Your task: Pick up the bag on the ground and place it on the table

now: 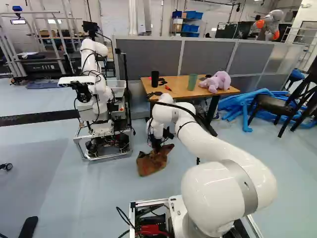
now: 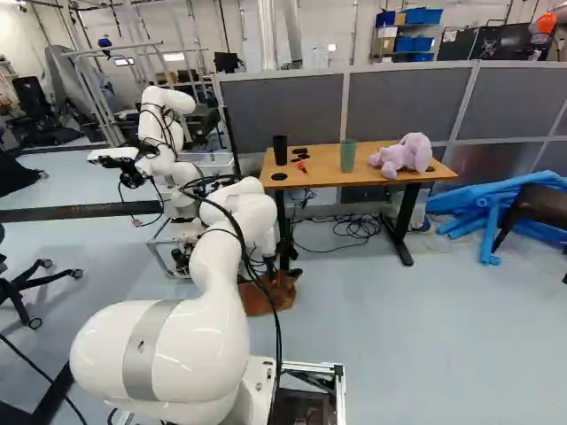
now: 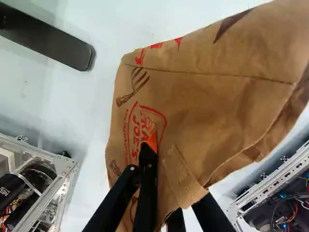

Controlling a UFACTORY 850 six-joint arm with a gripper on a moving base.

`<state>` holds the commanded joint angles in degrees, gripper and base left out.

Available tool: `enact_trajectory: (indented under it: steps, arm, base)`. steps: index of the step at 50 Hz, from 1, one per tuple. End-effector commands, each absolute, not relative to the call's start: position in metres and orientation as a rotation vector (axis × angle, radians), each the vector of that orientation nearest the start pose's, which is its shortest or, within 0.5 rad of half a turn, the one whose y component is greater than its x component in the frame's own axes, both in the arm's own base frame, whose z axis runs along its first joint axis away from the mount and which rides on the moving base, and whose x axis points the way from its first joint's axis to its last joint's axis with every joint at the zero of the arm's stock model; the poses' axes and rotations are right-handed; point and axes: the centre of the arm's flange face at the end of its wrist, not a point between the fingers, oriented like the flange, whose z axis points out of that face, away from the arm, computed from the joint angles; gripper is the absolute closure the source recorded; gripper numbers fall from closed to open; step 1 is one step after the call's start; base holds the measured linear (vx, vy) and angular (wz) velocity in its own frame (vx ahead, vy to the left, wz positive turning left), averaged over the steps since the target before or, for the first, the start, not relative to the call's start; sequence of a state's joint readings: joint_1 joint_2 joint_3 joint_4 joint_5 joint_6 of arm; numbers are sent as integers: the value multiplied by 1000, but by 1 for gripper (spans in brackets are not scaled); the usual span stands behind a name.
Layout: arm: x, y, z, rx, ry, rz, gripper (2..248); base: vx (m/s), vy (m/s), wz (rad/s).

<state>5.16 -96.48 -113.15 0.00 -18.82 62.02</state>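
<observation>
Low over the floor, in front of the table [image 1: 171, 87], my gripper [image 1: 156, 145] points down at a crumpled brown paper bag [image 1: 151, 162]. In the wrist view the gripper [image 3: 153, 145] is shut on the bag [image 3: 207, 96]. One finger with an orange pad [image 3: 152, 141] lies over the bag's printed face, and the other goes behind the paper, its tip hidden. The bag spreads ahead of the fingers. Whether its underside touches the floor I cannot tell. On the table stand a black cup [image 2: 281, 150], a green cup [image 2: 348, 156] and a purple plush toy [image 2: 403, 155].
Another robot [image 1: 96, 99] on a wheeled frame stands left of the bag. Grey partitions [image 1: 205, 58] rise behind the table, whose black leg [image 2: 407, 217] reaches the floor. Cables [image 2: 350, 227] lie under it. Blue tubes [image 2: 496, 212] and a dark chair [image 2: 536, 208] are to its right.
</observation>
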Motion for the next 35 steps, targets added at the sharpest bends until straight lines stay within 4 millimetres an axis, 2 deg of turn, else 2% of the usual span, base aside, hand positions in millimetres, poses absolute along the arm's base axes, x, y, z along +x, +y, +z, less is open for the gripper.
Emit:
enact_trajectory:
  steps: [10, 35]
  arm:
    - [648, 58, -130, -2781, 1505, 50, 224]
    - [649, 59, -94, -2781, 1506, 52, 224]
  base:
    - [0, 0, 0]
    - [0, 0, 0]
